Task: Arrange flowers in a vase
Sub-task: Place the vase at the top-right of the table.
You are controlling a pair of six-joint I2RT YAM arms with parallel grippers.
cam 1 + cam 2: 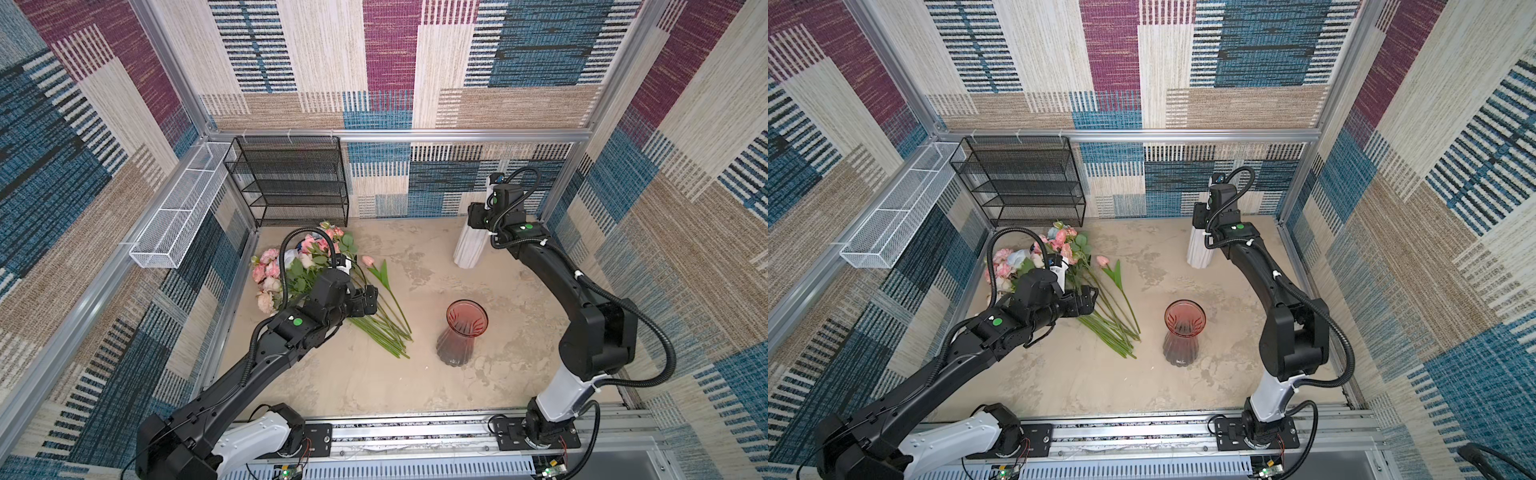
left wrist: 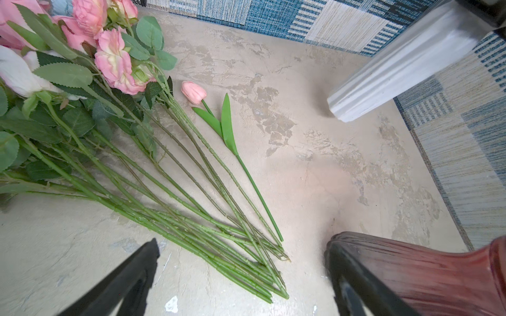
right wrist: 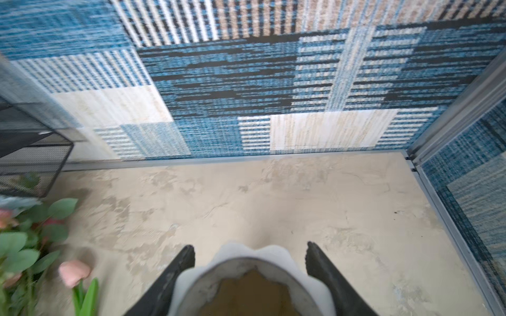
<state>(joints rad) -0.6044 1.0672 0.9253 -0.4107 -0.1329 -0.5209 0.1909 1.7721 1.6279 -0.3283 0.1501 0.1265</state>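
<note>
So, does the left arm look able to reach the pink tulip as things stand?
Probably yes: the left end effector hangs open over the stems, and the pink tulip lies beside them, uncovered.

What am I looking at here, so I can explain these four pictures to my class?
Two black robot arms are mounted at the near edge of a mottled beige table; each ends in two-fingered jaws. Two pictures look down from overhead; the other two come from a camera on each wrist. On it lie long green-stemmed artificial flowers, pink and cream, with a short pink tulip beside them. A ribbed red glass vase stands empty nearby. The left arm hangs over the stems, jaws open, holding nothing. The right arm's jaws straddle the rim of a white fluted vase at the back; whether they grip it is unclear.
</note>
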